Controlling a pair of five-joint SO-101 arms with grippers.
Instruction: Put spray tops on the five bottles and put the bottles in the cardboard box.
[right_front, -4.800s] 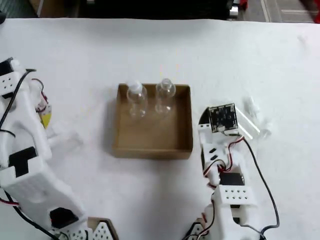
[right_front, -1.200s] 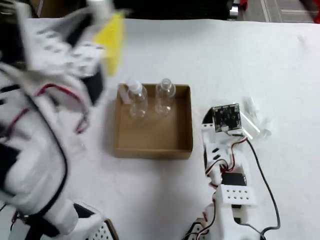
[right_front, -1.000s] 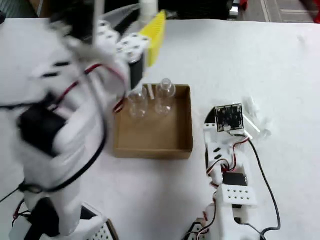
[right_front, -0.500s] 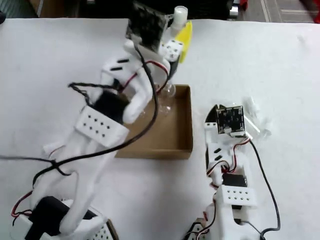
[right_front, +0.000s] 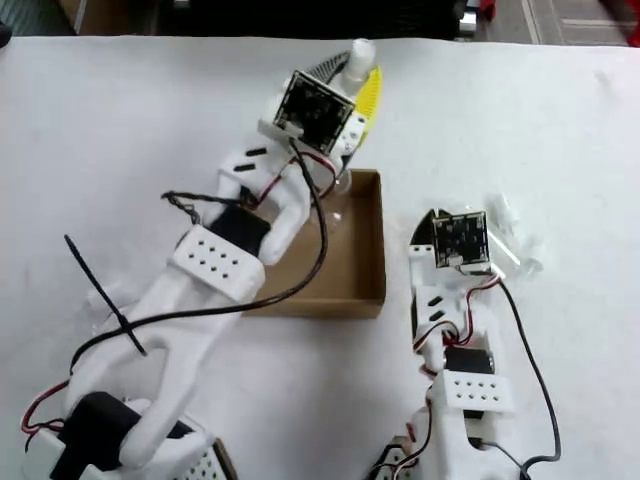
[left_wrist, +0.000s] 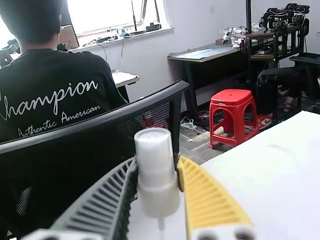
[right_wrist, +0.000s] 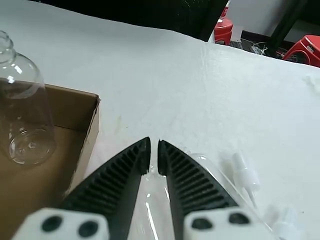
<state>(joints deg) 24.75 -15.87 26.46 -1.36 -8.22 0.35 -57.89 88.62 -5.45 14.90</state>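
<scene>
Capping step. Left gripper (left_wrist: 156, 167) grasps spray top (left_wrist: 154, 150) over box (right_front: 370, 260); right gripper (right_wrist: 153, 147) closed, empty. Next: lower top onto open bottle (right_wrist: 22, 115).

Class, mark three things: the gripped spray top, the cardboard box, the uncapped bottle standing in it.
spray top (left_wrist: 156, 172), left wrist view, its white body.
cardboard box (right_front: 380, 245), high view, right wall.
bottle (right_wrist: 27, 105), right wrist view, clear body.

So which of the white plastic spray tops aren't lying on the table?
The white plastic spray top clamped in the left gripper, held up in the air, and the one already on a bottle in the box; the other spray tops lie loose on the white table.
</scene>
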